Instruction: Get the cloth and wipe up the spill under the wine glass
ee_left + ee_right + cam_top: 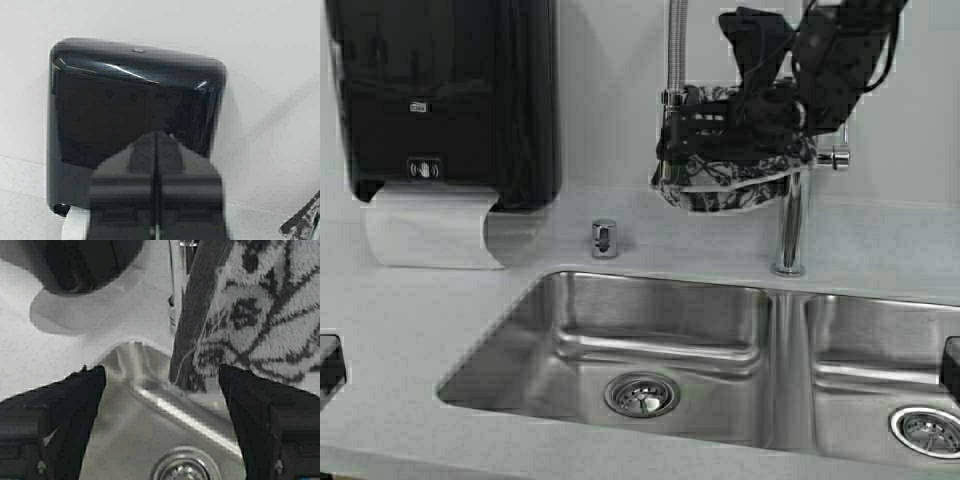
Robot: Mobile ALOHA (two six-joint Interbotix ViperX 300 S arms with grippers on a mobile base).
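With the cloth (735, 185) draped over the faucet (790, 225) above the sink (660, 340), bring your right gripper (162, 420), jaws open beside the hanging fold, squarely around it before closing; your left gripper (156, 200), jaws closed, waits facing the towel dispenser (135, 115)

Pale wall (610, 90) behind grey counter (410, 330), seemingly evenly lit.
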